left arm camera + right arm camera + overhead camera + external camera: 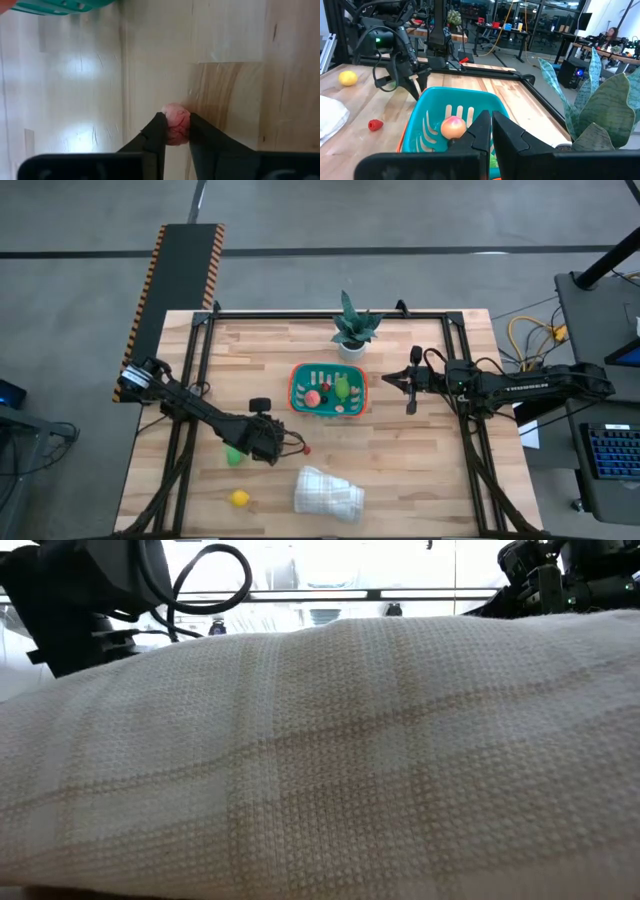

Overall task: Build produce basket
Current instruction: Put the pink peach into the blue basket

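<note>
The left end effector (pixel 174 131) is low over the bench (pixel 75 100), and its two fingers squeeze a small red berry (pixel 176 122) between them. The basket (pixel 328 390) sits a little way ahead of it, with a peach (pixel 453 127) and green pieces inside. The right end effector (pixel 491 131) is closed and empty, just beside the basket.

Grey concrete floor (pixel 330 220); desks (pixel 492 30) with monitors behind (person seated far off).
</note>
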`<state>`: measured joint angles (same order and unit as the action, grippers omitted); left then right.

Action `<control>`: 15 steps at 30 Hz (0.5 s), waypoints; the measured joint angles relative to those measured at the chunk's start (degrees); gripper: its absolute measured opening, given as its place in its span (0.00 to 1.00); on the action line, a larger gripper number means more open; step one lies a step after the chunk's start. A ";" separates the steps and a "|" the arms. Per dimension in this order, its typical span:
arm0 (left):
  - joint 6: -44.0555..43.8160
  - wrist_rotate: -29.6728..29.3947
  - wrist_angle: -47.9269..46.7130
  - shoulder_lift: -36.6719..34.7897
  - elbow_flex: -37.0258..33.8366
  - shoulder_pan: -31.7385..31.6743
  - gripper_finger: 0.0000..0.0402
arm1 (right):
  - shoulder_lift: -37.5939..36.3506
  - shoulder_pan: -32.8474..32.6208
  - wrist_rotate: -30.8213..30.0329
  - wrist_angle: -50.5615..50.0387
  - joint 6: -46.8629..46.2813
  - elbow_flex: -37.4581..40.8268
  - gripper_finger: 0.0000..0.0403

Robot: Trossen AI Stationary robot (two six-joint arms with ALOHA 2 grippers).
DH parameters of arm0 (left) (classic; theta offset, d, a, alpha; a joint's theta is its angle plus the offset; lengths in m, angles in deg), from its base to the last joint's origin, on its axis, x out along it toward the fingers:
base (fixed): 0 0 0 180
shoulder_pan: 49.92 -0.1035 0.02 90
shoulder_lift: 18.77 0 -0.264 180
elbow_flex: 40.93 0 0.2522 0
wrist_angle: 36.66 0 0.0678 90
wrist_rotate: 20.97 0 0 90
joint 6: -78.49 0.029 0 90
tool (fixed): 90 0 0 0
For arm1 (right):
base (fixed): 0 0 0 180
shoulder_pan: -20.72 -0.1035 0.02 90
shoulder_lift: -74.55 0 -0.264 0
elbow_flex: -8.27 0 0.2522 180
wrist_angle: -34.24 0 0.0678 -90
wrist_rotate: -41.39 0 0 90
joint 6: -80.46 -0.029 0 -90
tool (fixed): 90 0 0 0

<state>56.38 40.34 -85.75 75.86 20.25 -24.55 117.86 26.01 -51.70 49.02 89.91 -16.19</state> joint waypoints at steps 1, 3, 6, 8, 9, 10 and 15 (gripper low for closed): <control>0.02 -0.22 0.00 0.02 0.00 -0.02 0.11 | 0.01 0.00 0.00 -0.01 0.00 0.00 0.02; 0.02 -0.57 0.02 0.02 -0.08 0.00 0.10 | 0.02 -0.01 -0.02 0.00 0.00 0.00 0.02; 0.02 -0.83 -0.04 0.02 -0.13 -0.17 0.10 | 0.02 -0.01 0.00 0.00 0.00 0.00 0.02; 0.02 -0.85 -0.05 -0.05 -0.13 -0.25 0.10 | 0.00 0.00 0.00 0.00 -0.01 0.00 0.02; 0.02 -0.90 -0.07 -0.17 -0.13 -0.29 0.09 | 0.01 -0.01 0.00 0.00 -0.02 0.00 0.02; 0.02 -0.92 -0.07 -0.35 -0.13 -0.31 0.09 | 0.01 -0.01 0.00 0.00 -0.02 0.00 0.02; 0.04 -1.13 -0.26 -2.58 -0.20 -0.28 0.09 | 0.00 -0.01 0.00 0.00 -0.02 0.00 0.02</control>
<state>56.42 39.20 -86.01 73.28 20.05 -24.84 117.86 26.00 -51.70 49.02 89.89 -16.19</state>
